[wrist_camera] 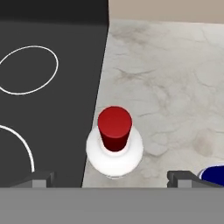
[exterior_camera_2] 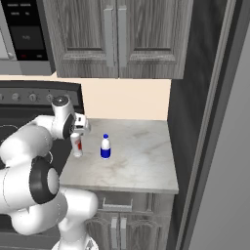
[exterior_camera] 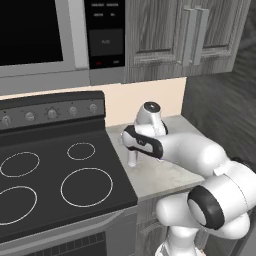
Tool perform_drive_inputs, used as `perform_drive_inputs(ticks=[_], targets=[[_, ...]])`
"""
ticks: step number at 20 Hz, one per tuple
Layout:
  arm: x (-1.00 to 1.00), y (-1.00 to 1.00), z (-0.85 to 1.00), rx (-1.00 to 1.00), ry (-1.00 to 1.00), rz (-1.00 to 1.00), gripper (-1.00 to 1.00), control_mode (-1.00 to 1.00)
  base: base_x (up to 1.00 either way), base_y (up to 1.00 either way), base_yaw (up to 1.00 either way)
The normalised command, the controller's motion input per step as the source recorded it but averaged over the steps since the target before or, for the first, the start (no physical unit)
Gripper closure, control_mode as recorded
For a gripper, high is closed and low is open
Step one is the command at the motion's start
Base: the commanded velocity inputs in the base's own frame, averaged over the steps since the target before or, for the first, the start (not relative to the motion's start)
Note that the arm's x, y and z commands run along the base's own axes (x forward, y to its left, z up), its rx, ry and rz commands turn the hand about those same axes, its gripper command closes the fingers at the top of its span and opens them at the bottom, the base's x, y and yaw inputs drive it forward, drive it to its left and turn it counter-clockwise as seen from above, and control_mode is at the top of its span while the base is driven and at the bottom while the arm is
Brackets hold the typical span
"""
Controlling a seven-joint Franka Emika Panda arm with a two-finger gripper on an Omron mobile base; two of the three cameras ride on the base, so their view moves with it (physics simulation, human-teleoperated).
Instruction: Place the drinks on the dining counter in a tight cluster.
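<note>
Red-capped slim bottle (wrist_camera: 114,146) upright

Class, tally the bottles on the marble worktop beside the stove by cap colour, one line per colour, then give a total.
Red cap: 1, the slim white bottle standing near the stove's edge, below the gripper.
Blue cap: 1, the short white-and-blue bottle standing beside it.
Total: 2 bottles.
</note>
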Motion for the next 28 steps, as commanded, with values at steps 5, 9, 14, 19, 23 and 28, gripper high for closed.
perform_drive_inputs(ticks=[5, 9, 14, 19, 23, 28], targets=[[0.20, 0.00, -0.07, 0.00, 0.02, 0.00, -1.00, -1.00, 0.00, 0.00, 0.00], [0.08, 0.00, -0.13, 0.00, 0.04, 0.00, -1.00, -1.00, 0.00, 0.00, 0.00], [0.00, 0.00, -0.18, 0.00, 0.02, 0.00, -1.00, -1.00, 0.00, 0.00, 0.00], [0.04, 0.00, -0.09, 0.00, 0.01, 0.00, -1.00, -1.00, 0.00, 0.00, 0.00], [0.09, 0.00, -0.03, 0.00, 0.00, 0.00, -1.00, -1.00, 0.00, 0.00, 0.00], [0.00, 0.00, 0.00, 0.00, 0.00, 0.00, -1.00, -1.00, 0.00, 0.00, 0.00]])
